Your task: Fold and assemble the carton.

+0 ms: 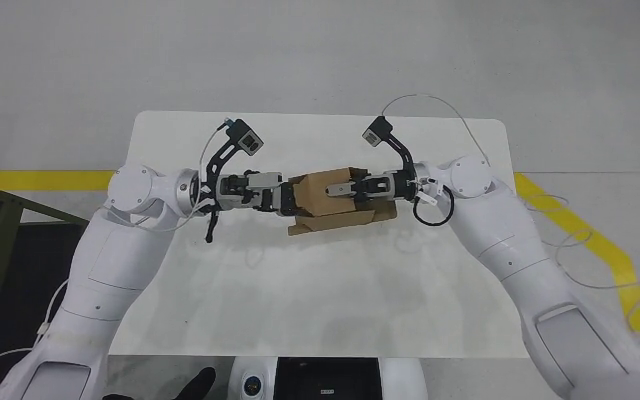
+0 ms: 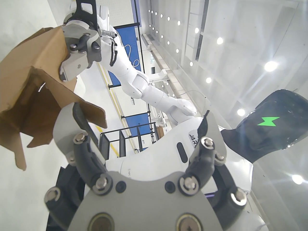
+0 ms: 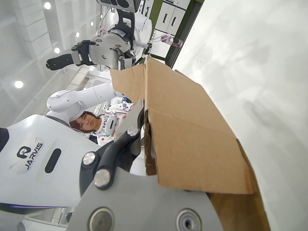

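A brown carton (image 1: pixel 318 212) is held above the middle of the white table (image 1: pixel 300 290), partly opened, with loose flaps hanging. My right gripper (image 1: pixel 347 187) comes in from the right and is shut on one carton wall (image 3: pixel 187 133); one finger (image 3: pixel 136 118) lies outside and the other is hidden behind the cardboard. The left wrist view has that same gripper (image 2: pixel 71 67) clamped on the wall's edge. My left gripper (image 1: pixel 287 196) is at the carton's left end, open wide (image 2: pixel 142 121), with a flap (image 2: pixel 91 111) resting beside one finger (image 2: pixel 80 118).
The tabletop around and in front of the carton is bare white. Its edges drop to a grey floor with a yellow line (image 1: pixel 50 180). A dark box (image 1: pixel 25 240) stands beyond the table's left side.
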Motion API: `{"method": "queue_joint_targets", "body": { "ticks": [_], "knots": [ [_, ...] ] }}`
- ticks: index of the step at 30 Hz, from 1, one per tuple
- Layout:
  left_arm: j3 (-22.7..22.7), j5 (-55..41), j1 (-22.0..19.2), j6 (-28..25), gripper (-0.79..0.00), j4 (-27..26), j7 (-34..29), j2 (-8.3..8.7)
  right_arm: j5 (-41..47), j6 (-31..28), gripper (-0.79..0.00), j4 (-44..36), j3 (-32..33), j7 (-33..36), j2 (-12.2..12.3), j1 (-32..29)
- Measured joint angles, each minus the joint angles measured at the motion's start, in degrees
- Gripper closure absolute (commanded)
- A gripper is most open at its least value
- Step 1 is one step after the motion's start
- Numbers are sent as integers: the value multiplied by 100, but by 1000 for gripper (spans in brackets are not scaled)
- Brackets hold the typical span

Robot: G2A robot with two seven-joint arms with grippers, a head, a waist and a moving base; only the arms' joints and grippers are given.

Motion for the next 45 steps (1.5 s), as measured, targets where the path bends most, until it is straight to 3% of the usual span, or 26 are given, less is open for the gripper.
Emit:
{"method": "queue_joint_targets", "body": {
  "ticks": [20,29,36,45],
  "knots": [
    [712,398,-409,-186,-785,101,363,-222,-83,-2,0,-146,3,-2,-91,-21],
    [337,245,-239,-236,-785,102,450,-179,-123,-43,0,-76,313,-43,6,-132],
    [141,846,-36,-255,-785,243,303,-93,-221,80,0,-300,479,80,85,-261],
    [-11,826,-77,-272,-785,294,427,-83,-228,239,0,-535,386,239,59,-321]
  ]
}}
